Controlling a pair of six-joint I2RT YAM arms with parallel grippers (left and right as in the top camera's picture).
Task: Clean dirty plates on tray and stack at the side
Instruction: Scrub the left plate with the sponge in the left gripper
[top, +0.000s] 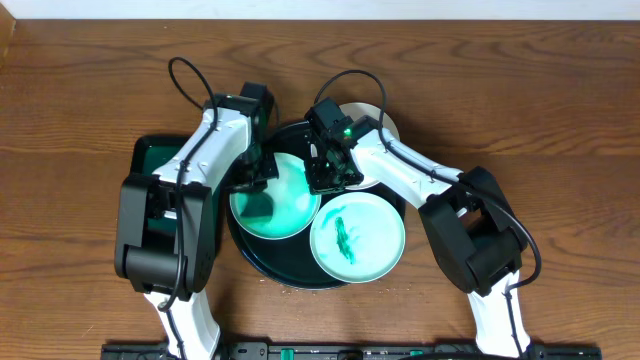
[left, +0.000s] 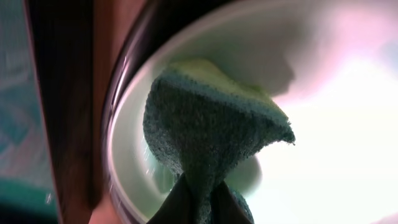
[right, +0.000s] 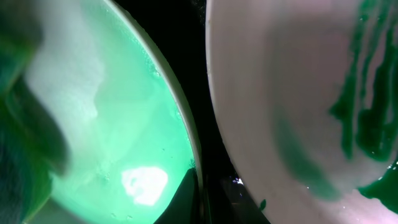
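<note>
The round black tray (top: 262, 256) holds two mint plates. The left mint plate (top: 290, 205) looks wiped, and the right mint plate (top: 357, 238) carries a dark green smear. A white plate (top: 384, 123) with green smears (right: 367, 118) lies at the tray's back right, partly under my right arm. My left gripper (top: 252, 178) is shut on a teal sponge (left: 211, 130), which presses on the left mint plate (left: 323, 124). My right gripper (top: 325, 180) is shut on that plate's right rim (right: 186, 143), one finger (right: 180, 202) inside it.
A dark green rectangular tray (top: 150, 160) lies left of the black tray, mostly under my left arm. Wooden table (top: 520, 90) surrounds everything. Both arms cross over the back half of the black tray.
</note>
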